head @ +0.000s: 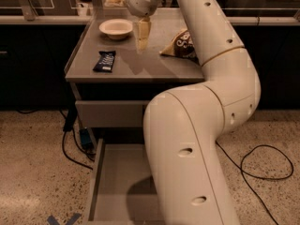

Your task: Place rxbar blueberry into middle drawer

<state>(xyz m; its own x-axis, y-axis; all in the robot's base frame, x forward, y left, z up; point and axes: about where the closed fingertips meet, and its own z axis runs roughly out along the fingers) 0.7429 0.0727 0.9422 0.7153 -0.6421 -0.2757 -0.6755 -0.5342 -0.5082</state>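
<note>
The rxbar blueberry (104,61), a flat dark navy bar with pale print, lies on the left front part of the grey cabinet top (140,69). My gripper (143,45) points down over the middle of the top, to the right of and behind the bar, apart from it. It holds nothing that I can see. Below the top, a drawer (121,182) is pulled out and looks empty. My white arm covers its right side.
A white bowl (116,28) stands at the back left of the top. A brown chip bag (179,44) lies at the right, partly behind my arm. A closed drawer front (110,114) sits above the open one. Cables (262,172) lie on the speckled floor.
</note>
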